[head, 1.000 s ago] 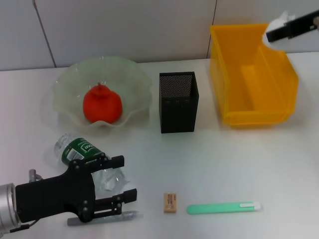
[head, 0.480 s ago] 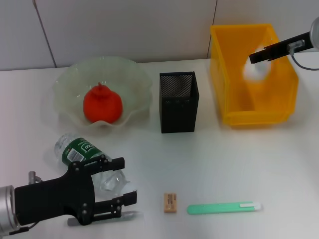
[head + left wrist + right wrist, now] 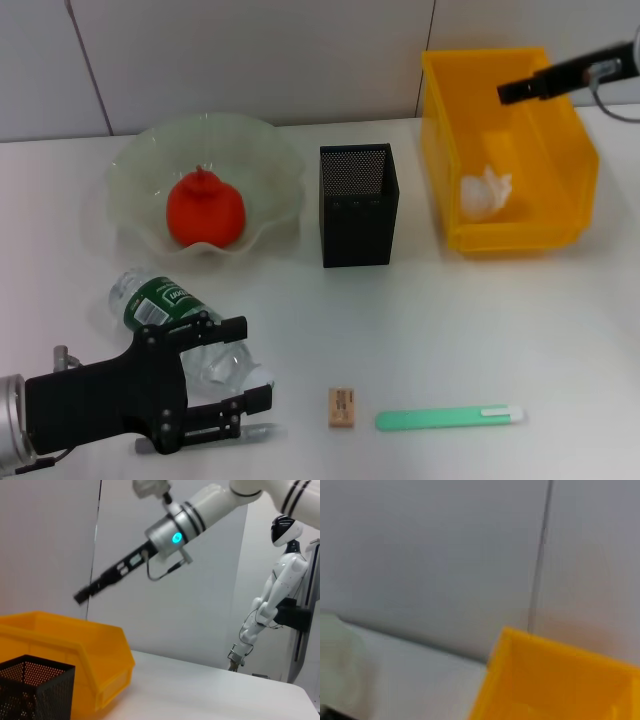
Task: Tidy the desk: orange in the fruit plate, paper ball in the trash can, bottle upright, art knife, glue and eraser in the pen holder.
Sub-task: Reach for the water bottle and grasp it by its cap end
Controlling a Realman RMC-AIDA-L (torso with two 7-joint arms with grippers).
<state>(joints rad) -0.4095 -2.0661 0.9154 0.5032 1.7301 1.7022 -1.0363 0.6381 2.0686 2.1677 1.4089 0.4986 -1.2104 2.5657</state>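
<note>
Nearest, left end effector (image 3: pixel 235 375) hovered with fingers spread beside the fallen bottle (image 3: pixel 170 320) on the counter (image 3: pixel 480 320). Eraser (image 3: pixel 341 408) lay flat beside a green art knife (image 3: pixel 450 417). Farther back, orange (image 3: pixel 205 210) sat in the fruit plate (image 3: pixel 270 160), pen holder (image 3: pixel 358 205) upright. Paper ball (image 3: pixel 485 193) rested inside the trash can (image 3: pixel 560 215); right end effector (image 3: pixel 510 92) above it, grip state unclear.

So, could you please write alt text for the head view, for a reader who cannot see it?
The paper ball lies inside the yellow trash can, with the right gripper above the can's rim. The orange sits in the fruit plate. The left gripper is at the lying bottle, jaws open.
</note>
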